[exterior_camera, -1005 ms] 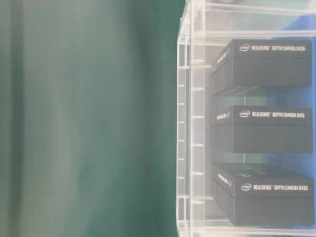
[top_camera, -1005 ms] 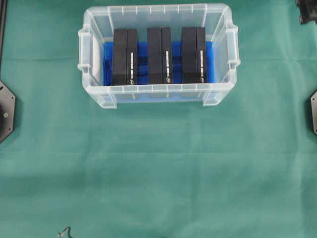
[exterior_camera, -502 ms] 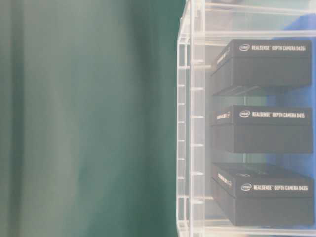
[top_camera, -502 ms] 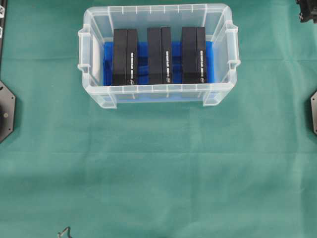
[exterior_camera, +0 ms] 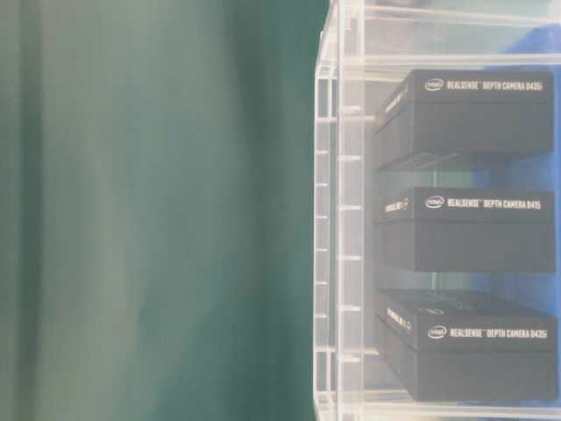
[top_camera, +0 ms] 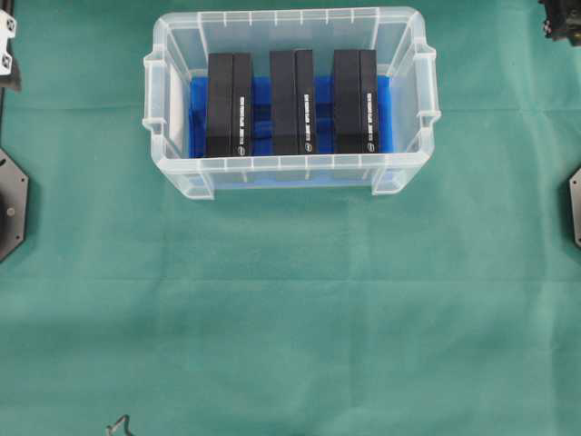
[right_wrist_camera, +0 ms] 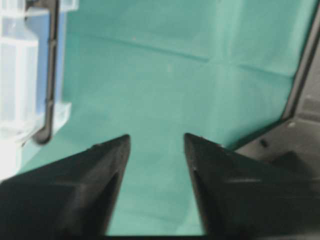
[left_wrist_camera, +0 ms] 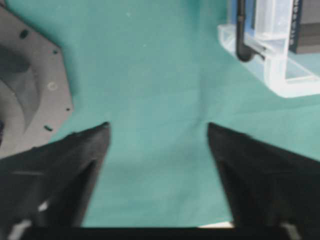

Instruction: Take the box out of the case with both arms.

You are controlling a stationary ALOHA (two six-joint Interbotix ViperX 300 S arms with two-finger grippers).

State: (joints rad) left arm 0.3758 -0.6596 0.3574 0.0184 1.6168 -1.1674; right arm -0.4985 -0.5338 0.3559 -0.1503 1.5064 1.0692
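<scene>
- Toward twelve o'clock on the green-clothed desk (top_camera: 290,300), the case (top_camera: 172,91) is seen, unmoved since the earlier frames.
- Three black boxes are stood on edge side by side on its blue lining (top_camera: 260,113): the left box (top_camera: 228,104), the middle box (top_camera: 292,102) and the right box (top_camera: 355,100).
- At ten o'clock, a white-and-black piece of the left arm (top_camera: 7,50) has come further into the overhead view than before.
- The left gripper (left_wrist_camera: 157,130) is shown spread wide over bare cloth, nothing held.
- The right gripper (right_wrist_camera: 156,141) is likewise parted and empty, with the case's corner at its ten o'clock.
</scene>
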